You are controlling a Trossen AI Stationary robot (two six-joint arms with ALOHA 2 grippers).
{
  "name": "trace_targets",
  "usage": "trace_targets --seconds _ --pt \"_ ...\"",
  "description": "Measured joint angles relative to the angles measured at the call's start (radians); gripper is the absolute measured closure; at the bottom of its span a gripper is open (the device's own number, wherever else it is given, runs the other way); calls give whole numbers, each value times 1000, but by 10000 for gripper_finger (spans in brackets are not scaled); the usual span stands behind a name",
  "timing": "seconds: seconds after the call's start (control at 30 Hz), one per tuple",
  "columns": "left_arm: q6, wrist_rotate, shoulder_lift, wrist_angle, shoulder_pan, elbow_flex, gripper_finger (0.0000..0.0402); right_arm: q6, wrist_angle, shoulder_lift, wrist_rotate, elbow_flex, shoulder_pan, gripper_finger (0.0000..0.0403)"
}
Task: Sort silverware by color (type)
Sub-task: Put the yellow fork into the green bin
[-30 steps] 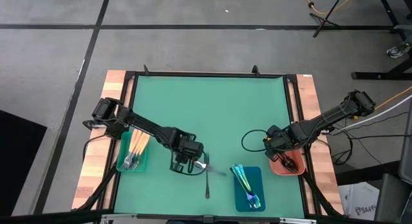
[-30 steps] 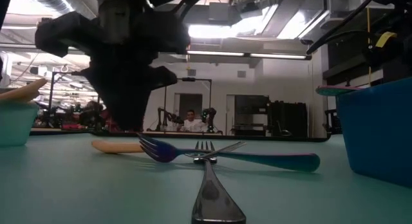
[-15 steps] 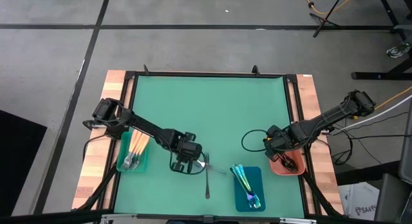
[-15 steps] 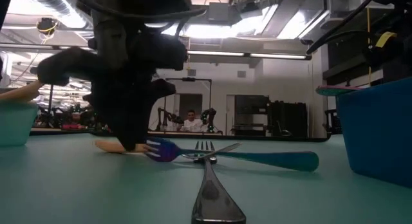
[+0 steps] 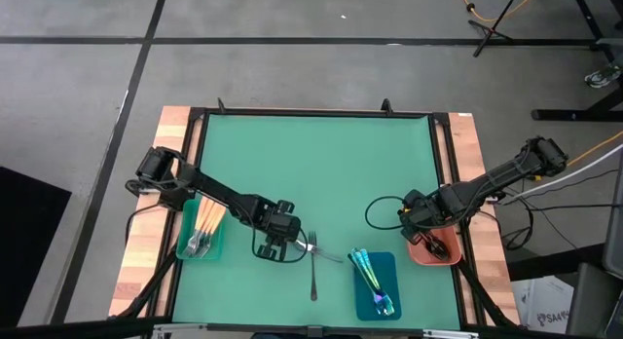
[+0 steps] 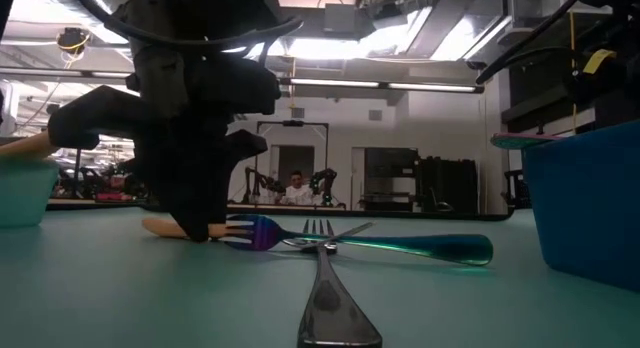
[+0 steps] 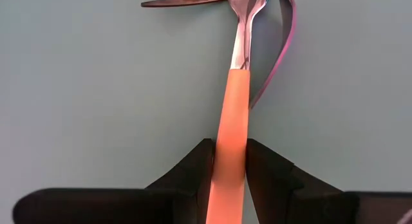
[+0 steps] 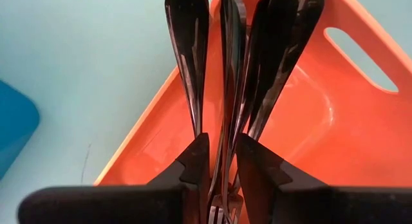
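Teal tray (image 5: pixel 185 249), blue tray (image 5: pixel 389 266), salmon tray (image 5: pixel 417 253) on green table (image 5: pixel 321 164).

Several black utensils (image 8: pixel 225 69) lie bunched in the orange tray (image 8: pixel 309 127) on the teal table (image 8: pixel 77 63). The right gripper (image 8: pixel 222 166) has its fingers (image 8: pixel 193 163) on either side of one. A blue tray's corner (image 8: pixel 14 130) shows at nine o'clock.

Green table (image 5: pixel 321 164) — three trays (image 5: pixel 202 244), loose forks (image 5: pixel 313 271).

Legible markings: a few letters.
No text, label, brand, number or sign can be read on any item, tray, arm or surface shown, except a few letters on the white box on the floor; lettering in the far room is too small to be made out.
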Motion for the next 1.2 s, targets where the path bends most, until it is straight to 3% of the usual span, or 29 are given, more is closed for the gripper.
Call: trace_targets --seconds 0.33,0.63,0.9,1.2 --pt "6 -39 -4 -5 -2 0 345 -23 -65 0 3 85 0 334" --pt "5 -61 -6 -74 -2 47 348 -104 -70 -1 83 179 0 334" --pt "53 -206 -54 -155 0 94 349 -141 4 -1 192 200 0 334" --pt "199 -404 -118 -135 -2 96 349 -267 265 -1 298 200 0 334"
